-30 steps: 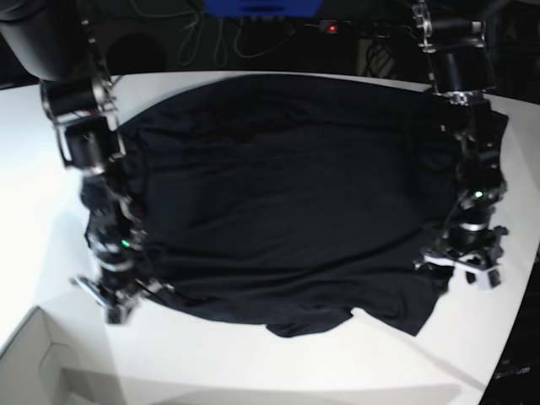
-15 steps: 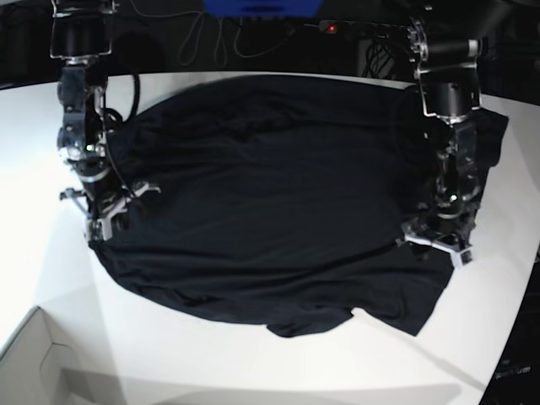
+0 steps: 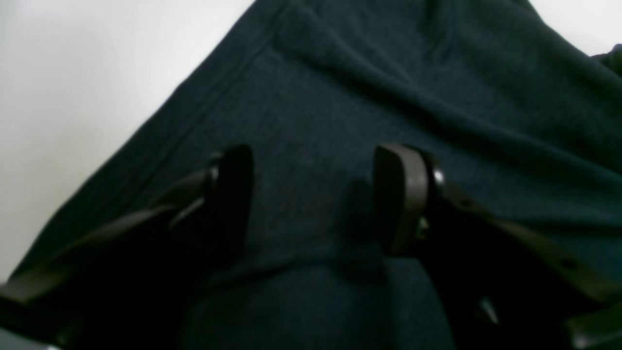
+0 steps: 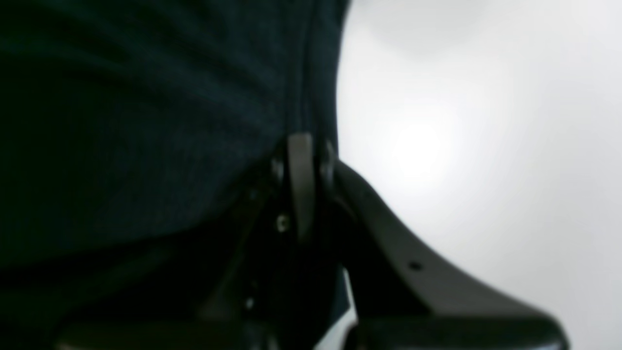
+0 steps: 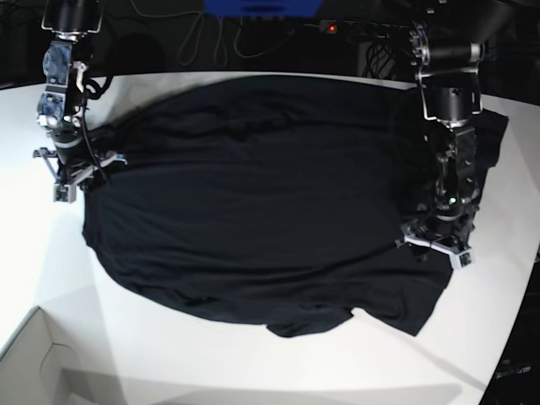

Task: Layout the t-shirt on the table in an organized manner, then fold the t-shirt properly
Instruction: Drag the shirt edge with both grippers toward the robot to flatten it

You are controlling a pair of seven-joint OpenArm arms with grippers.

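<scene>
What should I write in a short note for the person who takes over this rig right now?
Left gripper: open, jaws spread just over the t-shirt, holding nothing.
Right gripper: shut on the t-shirt's hem at its edge.
The t-shirt lies spread on the table, mostly flat, with wrinkles and an uneven near edge. In the base view the right gripper is at the shirt's left side, the left gripper over its right side.
Done: the shirt is roughly laid out.
Left: smooth it and straighten the edges, then all the folding.

One t-shirt (image 5: 261, 211), one table (image 5: 211, 363), two end effectors (image 5: 434, 249) (image 5: 72, 173).
</scene>
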